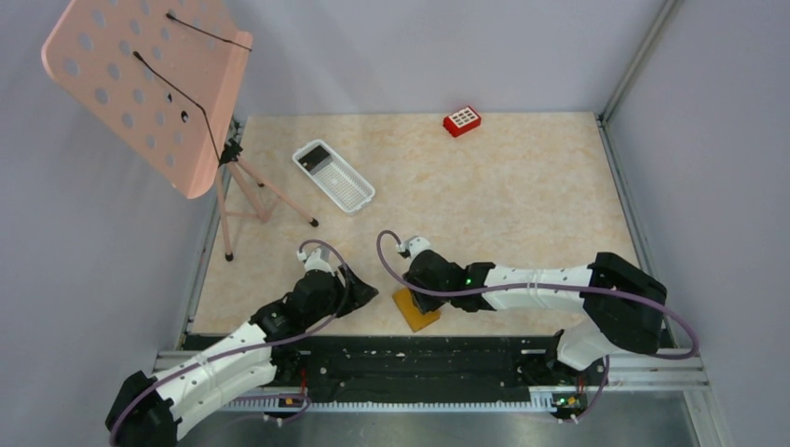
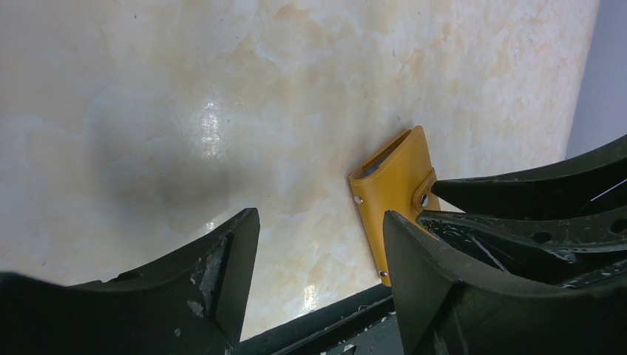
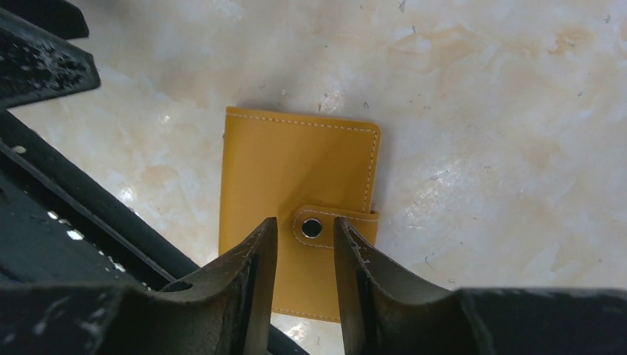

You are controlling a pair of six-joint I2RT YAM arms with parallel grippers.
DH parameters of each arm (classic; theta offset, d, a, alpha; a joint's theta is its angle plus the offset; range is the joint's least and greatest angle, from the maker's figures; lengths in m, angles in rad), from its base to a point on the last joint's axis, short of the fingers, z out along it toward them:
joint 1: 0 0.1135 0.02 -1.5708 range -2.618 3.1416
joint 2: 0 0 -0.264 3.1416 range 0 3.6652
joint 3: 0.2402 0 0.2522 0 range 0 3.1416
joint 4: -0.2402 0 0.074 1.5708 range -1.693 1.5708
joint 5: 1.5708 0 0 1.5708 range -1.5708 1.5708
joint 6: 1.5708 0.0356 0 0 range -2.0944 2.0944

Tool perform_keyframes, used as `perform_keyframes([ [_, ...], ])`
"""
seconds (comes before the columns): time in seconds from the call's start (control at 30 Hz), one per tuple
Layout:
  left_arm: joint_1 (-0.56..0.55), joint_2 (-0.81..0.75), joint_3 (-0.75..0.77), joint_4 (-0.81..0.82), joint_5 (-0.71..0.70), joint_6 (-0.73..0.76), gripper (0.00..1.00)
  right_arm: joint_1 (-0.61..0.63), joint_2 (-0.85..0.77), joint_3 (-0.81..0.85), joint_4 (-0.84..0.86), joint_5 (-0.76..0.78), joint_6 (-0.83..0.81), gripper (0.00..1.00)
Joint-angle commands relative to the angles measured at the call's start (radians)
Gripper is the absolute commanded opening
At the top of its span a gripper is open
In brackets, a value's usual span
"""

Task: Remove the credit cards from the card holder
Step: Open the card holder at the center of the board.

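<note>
Our right end effector (image 3: pixel 304 222), narrowly parted, straddles the snap tab (image 3: pixel 325 228) of the closed mustard-yellow leather card holder (image 3: pixel 296 159) directly beneath it; we judge it light, supple: pinch that tab

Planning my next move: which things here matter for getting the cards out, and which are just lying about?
Job: holder, snapped shut; right pincer above it; dark card in tray.
Lying about: red block; pink stand.
</note>
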Motion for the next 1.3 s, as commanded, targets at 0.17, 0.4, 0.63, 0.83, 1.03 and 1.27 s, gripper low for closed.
perform_keyframes([
  [0.17,-0.004,-0.012,0.025,0.036,-0.018,0.009,0.68,0.041,0.060,0.045,-0.041,0.057,-0.067,0.38],
  [0.4,-0.004,-0.019,0.018,0.032,-0.021,0.006,0.68,0.087,0.160,0.063,-0.085,0.149,-0.044,0.35],
  [0.63,-0.004,-0.018,0.017,0.036,-0.020,0.004,0.68,0.090,0.148,0.018,-0.078,0.153,0.015,0.10],
  [0.83,-0.004,0.002,0.013,0.063,-0.001,0.004,0.66,0.089,0.118,-0.016,-0.041,0.153,0.073,0.00],
  [1.03,-0.004,0.042,0.009,0.103,0.029,0.001,0.65,0.055,0.004,-0.053,0.058,0.102,0.167,0.00],
  [1.27,-0.004,0.071,0.034,0.111,0.051,0.022,0.64,-0.053,-0.226,-0.133,0.140,0.054,0.293,0.00],
])
